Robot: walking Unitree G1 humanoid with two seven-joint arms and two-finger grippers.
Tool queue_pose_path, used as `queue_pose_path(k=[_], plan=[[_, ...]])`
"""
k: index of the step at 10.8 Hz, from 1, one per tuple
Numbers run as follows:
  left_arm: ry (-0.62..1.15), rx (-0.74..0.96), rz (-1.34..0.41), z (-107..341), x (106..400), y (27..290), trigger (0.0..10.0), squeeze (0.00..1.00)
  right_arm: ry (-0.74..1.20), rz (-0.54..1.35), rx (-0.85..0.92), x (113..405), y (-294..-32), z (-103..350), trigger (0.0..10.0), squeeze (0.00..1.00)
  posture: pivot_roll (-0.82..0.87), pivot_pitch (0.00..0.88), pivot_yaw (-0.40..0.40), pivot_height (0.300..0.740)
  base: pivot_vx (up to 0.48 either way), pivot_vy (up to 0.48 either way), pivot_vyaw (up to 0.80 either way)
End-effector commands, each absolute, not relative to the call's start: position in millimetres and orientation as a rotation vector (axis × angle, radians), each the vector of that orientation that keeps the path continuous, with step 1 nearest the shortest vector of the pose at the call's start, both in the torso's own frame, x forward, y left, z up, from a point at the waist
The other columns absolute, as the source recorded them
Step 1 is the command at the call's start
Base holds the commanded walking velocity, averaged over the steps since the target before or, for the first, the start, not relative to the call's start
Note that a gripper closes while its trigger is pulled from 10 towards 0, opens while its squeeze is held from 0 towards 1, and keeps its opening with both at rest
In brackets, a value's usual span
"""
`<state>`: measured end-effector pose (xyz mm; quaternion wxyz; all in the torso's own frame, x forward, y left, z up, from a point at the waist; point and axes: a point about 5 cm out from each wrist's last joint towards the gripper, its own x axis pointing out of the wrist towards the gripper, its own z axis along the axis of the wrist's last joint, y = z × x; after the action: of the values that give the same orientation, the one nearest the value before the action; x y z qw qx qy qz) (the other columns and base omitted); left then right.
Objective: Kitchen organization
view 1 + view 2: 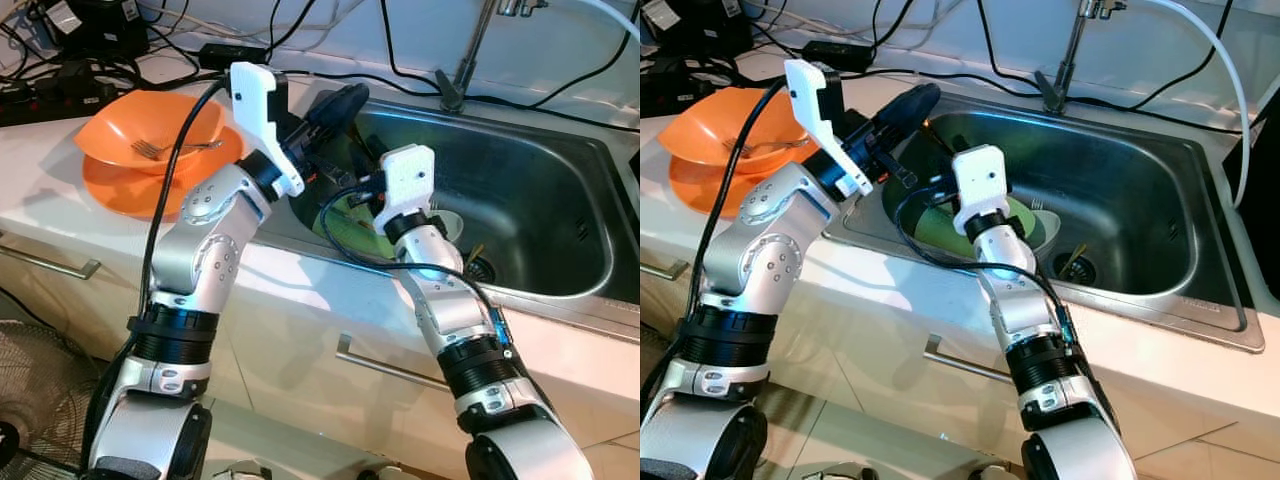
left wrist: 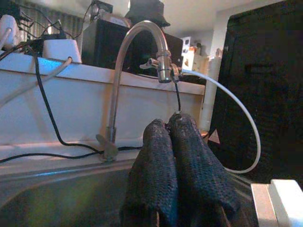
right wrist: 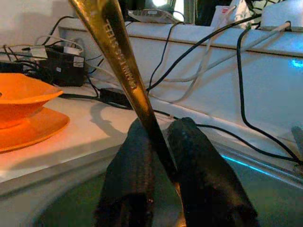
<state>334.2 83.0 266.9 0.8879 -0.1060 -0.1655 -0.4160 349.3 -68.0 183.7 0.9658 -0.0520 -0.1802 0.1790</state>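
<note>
My right gripper (image 3: pixel 158 128) is shut on the handle of a gold-coloured utensil (image 3: pixel 118 61), which slants up from between the black fingers; its working end is hidden. That arm reaches over the front rim of the steel sink (image 1: pixel 560 190), above a green plate (image 1: pixel 345 218) lying in the basin. My left gripper (image 1: pixel 340 100) hovers over the sink's back left corner, shut with nothing in it. On the counter to the left, an orange bowl (image 1: pixel 150 125) holding a fork (image 1: pixel 152 150) sits on an orange plate (image 1: pixel 115 185).
A white cup (image 1: pixel 452 225) lies in the sink beside the green plate, near the drain (image 1: pixel 481 268). The faucet (image 1: pixel 468 55) rises behind the basin. Black cables and a power strip (image 1: pixel 45 95) run along the back counter. A fan (image 1: pixel 25 400) stands on the floor at lower left.
</note>
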Motion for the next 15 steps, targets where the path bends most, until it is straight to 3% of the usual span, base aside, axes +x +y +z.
queue_pose_path(k=[1, 7, 8, 15], plan=[[-0.358, -0.217, -0.886, 270, 331, 80, 10.0, 0.0, -0.378, 0.349, -0.095, 349, -72, 185, 0.0, 0.0, 0.09, 0.052, -0.008, 0.74, 0.0, 0.0, 0.0], [-0.36, -0.223, -0.886, 270, 331, 80, 10.0, 0.0, -0.376, 0.34, -0.101, 350, -74, 185, 0.0, 0.0, 0.09, 0.055, -0.009, 0.74, 0.0, 0.0, 0.0], [-0.352, -0.244, -0.884, 269, 332, 81, 10.0, 1.0, -0.375, 0.338, -0.101, 350, -74, 185, 0.0, 0.0, 0.09, 0.056, -0.01, 0.74, 0.0, 0.0, 0.0], [-0.389, -0.303, -0.876, 276, 330, 87, 10.0, 1.0, -0.353, 0.299, -0.123, 354, -84, 182, 0.0, 0.0, 0.09, 0.057, -0.012, 0.74, 0.0, 0.0, 0.0]])
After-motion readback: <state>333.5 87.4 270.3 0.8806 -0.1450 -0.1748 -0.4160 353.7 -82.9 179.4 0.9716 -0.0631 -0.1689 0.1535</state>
